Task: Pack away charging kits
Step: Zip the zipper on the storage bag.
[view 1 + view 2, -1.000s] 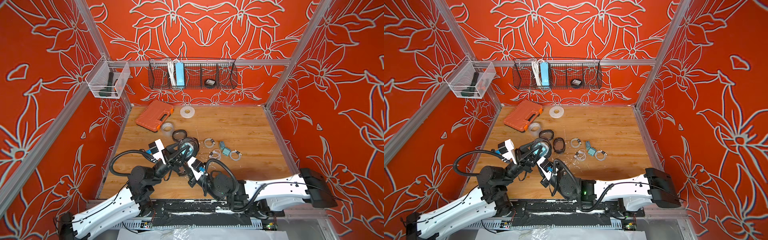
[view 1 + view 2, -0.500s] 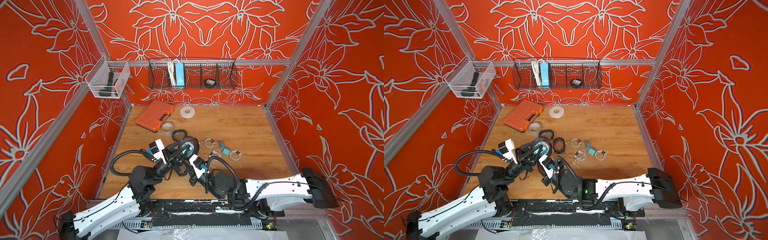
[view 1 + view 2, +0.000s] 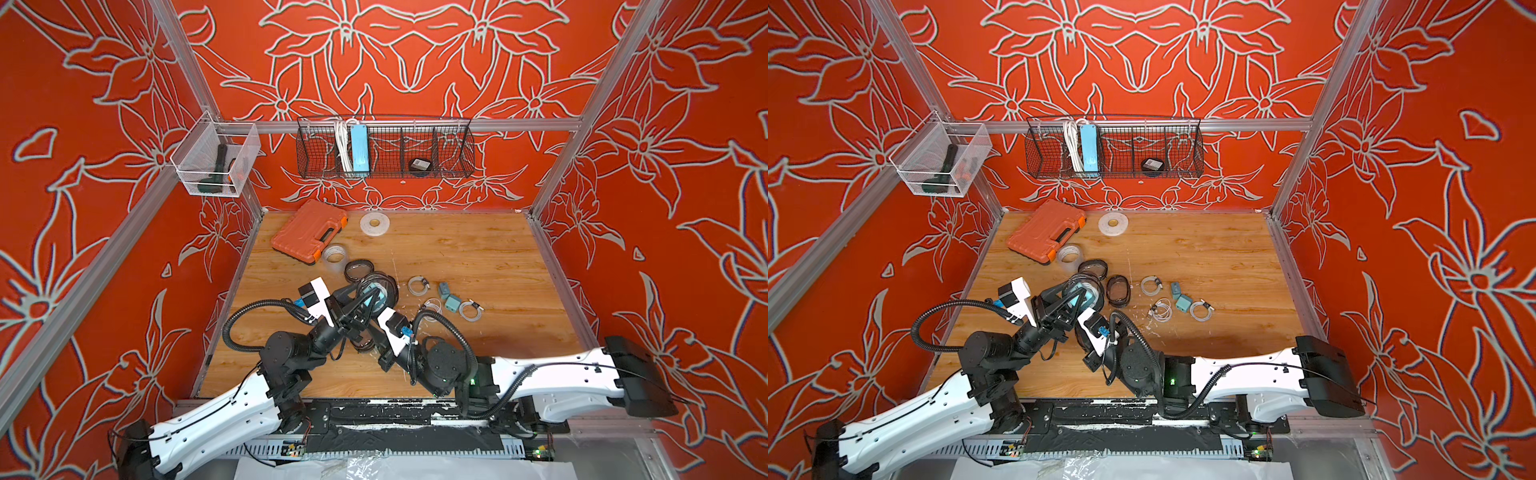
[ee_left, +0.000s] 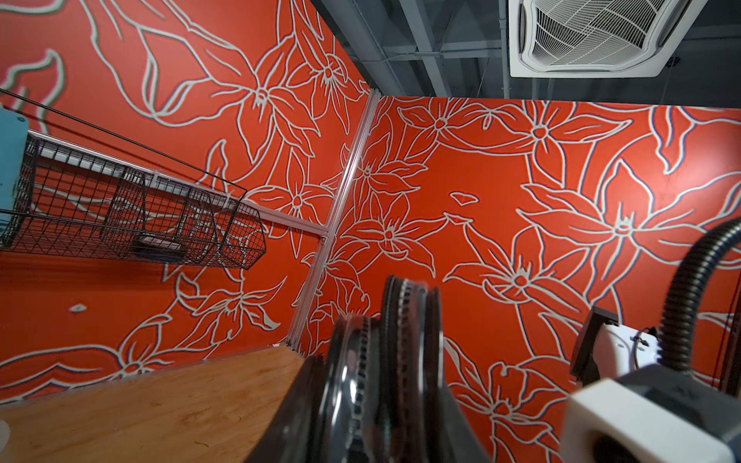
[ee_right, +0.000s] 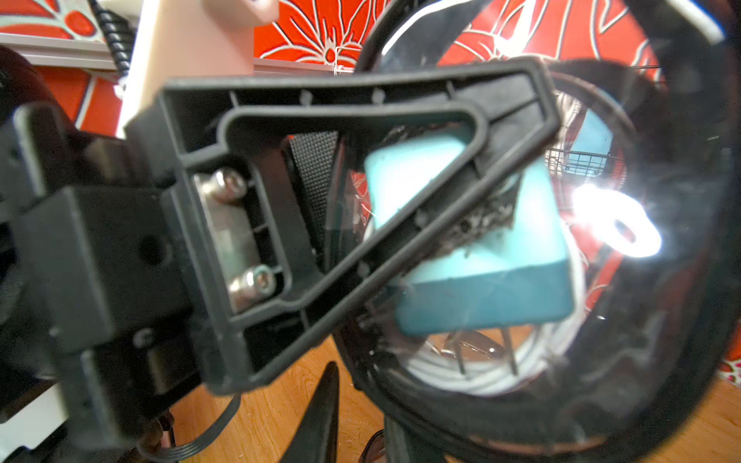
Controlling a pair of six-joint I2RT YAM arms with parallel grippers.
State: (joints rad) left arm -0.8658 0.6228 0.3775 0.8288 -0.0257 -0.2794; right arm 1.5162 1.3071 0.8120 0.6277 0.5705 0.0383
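The left gripper [image 3: 1077, 291] is clamping an oval pouch [image 5: 661, 360] by its black, fuzzy-looking rim and holding it tilted on edge over the wood-grain table [image 3: 478, 257]. In the left wrist view, zipper teeth are showing along that rim. Through the glossy clear top, a matte teal cube adapter [image 5: 501, 280] is resting against a coil of smooth white cable [image 5: 481, 381]. The right gripper [image 3: 1080, 309] is reaching in at the pouch's near edge, but I cannot tell whether its fingers are pinching anything.

A 2nd pouch [image 3: 1093, 268] and a 3rd pouch [image 3: 1118, 291] are lying flat just beyond. To the robot's right, 2 loose adapters [image 3: 444, 287] [image 3: 452, 302] and 3 cable coils [image 3: 417, 284] [image 3: 432, 306] [image 3: 470, 310] are sitting close together. In the black wire basket [image 3: 453, 151] on the back wall, a round black item [image 3: 417, 165] is carrying a pale label that is too small to read.
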